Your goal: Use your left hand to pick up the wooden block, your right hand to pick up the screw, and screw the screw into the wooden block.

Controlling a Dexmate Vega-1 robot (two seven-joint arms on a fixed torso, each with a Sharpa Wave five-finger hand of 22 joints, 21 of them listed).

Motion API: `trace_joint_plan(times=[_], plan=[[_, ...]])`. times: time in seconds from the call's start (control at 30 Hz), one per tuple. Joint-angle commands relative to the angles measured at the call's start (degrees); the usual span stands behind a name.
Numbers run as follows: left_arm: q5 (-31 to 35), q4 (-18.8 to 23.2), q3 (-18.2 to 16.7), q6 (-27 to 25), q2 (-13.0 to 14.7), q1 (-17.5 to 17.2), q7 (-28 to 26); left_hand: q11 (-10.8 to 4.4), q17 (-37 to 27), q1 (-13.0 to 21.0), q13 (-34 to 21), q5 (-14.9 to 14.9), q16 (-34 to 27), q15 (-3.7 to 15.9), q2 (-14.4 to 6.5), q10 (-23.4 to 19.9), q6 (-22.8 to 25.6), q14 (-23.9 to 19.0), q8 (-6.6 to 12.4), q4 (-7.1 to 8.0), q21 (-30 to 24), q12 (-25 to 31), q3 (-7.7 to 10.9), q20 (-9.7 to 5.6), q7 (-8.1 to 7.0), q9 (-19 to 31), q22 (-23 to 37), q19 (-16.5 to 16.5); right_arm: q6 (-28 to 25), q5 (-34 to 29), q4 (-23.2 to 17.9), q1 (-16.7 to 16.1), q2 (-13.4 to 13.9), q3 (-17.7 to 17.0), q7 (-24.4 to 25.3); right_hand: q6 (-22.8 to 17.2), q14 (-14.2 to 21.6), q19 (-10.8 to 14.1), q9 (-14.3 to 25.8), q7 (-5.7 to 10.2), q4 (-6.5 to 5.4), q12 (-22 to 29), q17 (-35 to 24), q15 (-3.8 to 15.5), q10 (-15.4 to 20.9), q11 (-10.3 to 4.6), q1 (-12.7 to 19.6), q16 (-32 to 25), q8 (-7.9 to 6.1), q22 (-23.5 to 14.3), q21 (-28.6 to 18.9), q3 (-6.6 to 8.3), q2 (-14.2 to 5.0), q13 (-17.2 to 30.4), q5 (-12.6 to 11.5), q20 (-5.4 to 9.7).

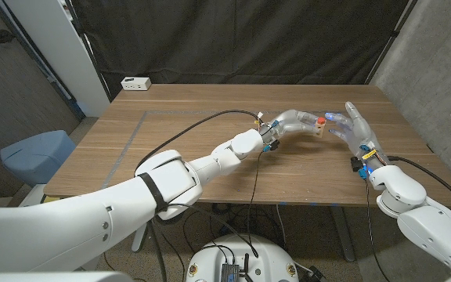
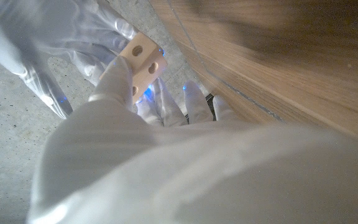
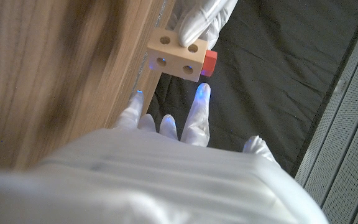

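From the head view, the left hand (image 1: 292, 121) reaches across the middle of the wooden table (image 1: 194, 141) and grips the wooden block (image 1: 318, 125), a small pale cube lifted above the tabletop, with the screw (image 1: 320, 122) showing as a red-orange spot on it. The right hand (image 1: 355, 125) stands just beside the block with fingers spread wide and nothing held; whether its fingertips touch the block I cannot tell. Around them: a brown plank surface with a faint taped outline toward its left half, a white power strip (image 1: 135, 83) at the far left corner, a black curtain (image 1: 241, 39) behind, a grey wall on the right, and a blue chair (image 1: 34, 153) off the table's left edge. Over to the left wrist view: the left hand (image 2: 123, 93) pinches the block (image 2: 143, 59), light wood with 2 round holes on the face in sight, and the right hand's (image 2: 55, 43) pale fingers are blurred just behind it; wood grain (image 2: 291, 62) and grey concrete wall (image 2: 11, 143) share the background. Now the right wrist view: the block (image 3: 178, 55) is sharp here, with 2 holes on 1 face and 2 more on the next, and the red screw (image 3: 210, 62) juts from its side. The left hand's fingers (image 3: 197, 22) clamp it from beyond, while the right hand (image 3: 173, 121) opens toward it, fingertips glowing blue and apart from the block, against the table edge (image 3: 55, 74) and the dark curtain (image 3: 266, 74).
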State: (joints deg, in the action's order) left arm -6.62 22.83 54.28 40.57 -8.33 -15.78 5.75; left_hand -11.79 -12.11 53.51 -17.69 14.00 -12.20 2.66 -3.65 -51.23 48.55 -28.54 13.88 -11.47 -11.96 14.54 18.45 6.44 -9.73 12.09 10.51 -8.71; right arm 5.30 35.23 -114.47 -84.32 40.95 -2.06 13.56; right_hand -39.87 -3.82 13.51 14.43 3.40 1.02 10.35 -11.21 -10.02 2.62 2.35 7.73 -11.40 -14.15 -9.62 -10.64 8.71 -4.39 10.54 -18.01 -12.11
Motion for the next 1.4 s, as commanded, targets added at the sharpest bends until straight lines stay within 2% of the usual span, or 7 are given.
trace_joint_plan(times=[0.03,0.33,0.63,0.93,1.4], plan=[[0.5,0.7,-0.2,0.8,0.3,-0.6,-0.3,-0.12,-0.1,-1.4,-15.4,0.2,0.0,3.2,-2.2,-0.6,5.4,-0.5,0.65,2.68,-0.1,1.4,2.82,-0.3,1.73,0.2,0.1,-0.1,0.5,1.3,0.9,0.5,1.1,0.3,-2.5,0.6,-0.7,-0.6,0.0,0.22,-0.05,-0.1,-0.1,-0.28,-0.4,-0.09,0.1,0.3,0.27,-0.1,0.1,-0.44,0.39,0.1,-0.1,-0.02],[0.8,1.4,-0.4,1.2,0.5,-1.1,-0.5,-0.05,-0.1,-1.4,-15.4,0.2,0.0,3.24,-2.2,-0.5,5.4,-0.5,0.66,2.72,-0.1,1.4,2.82,-0.28,1.87,0.2,0.1,0.0,0.9,1.3,0.8,0.3,1.4,0.4,-2.5,-2.8,-1.1,-1.3,-0.5,-0.47,-0.29,0.3,-0.1,-0.29,-0.6,-0.48,-0.3,0.2,-0.69,-0.2,0.1,-0.66,0.3,0.1,-0.1,0.03],[1.1,1.8,-0.6,1.3,0.7,-1.4,-0.4,0.05,-0.1,-1.4,-15.4,0.2,-0.1,3.23,-2.2,-0.6,5.4,-0.6,0.65,2.66,-0.1,1.4,2.85,-0.28,1.83,0.2,0.1,0.0,1.0,1.3,0.6,0.1,1.4,0.4,-2.3,-4.3,-1.1,-1.4,-0.7,-0.67,-0.34,0.5,-0.1,-0.27,-0.2,-0.41,-0.3,0.1,-1.11,-0.2,0.1,-0.72,0.26,0.1,-0.2,0.05],[1.0,1.8,-0.8,1.3,0.7,-1.5,-0.2,0.0,-0.1,-1.4,-15.4,0.2,0.0,3.23,-2.2,-0.5,5.3,-0.5,0.62,2.66,-0.1,1.4,2.83,-0.34,1.87,0.2,0.1,0.0,0.8,1.2,0.2,-0.3,1.4,0.3,-1.9,-6.8,-1.1,-1.4,-0.7,-1.79,-0.36,0.7,-0.1,-0.27,0.4,-0.4,-0.3,0.0,-2.11,-0.2,0.0,-0.8,0.24,0.1,-0.2,0.08],[1.2,2.0,-0.9,1.4,0.8,-1.5,-0.2,0.09,-0.1,-1.4,-15.4,0.2,-0.1,3.24,-2.2,-0.5,5.4,-0.5,0.64,2.71,-0.1,1.4,2.81,-0.35,1.82,0.2,0.1,0.0,0.4,1.2,0.2,0.1,1.5,0.6,-1.6,-8.4,-0.7,-1.2,-0.4,-2.19,-0.33,0.9,-0.1,-0.2,1.2,-0.62,-0.2,-0.2,-2.86,-0.2,-0.2,-0.84,0.18,0.1,-0.3,0.12]])
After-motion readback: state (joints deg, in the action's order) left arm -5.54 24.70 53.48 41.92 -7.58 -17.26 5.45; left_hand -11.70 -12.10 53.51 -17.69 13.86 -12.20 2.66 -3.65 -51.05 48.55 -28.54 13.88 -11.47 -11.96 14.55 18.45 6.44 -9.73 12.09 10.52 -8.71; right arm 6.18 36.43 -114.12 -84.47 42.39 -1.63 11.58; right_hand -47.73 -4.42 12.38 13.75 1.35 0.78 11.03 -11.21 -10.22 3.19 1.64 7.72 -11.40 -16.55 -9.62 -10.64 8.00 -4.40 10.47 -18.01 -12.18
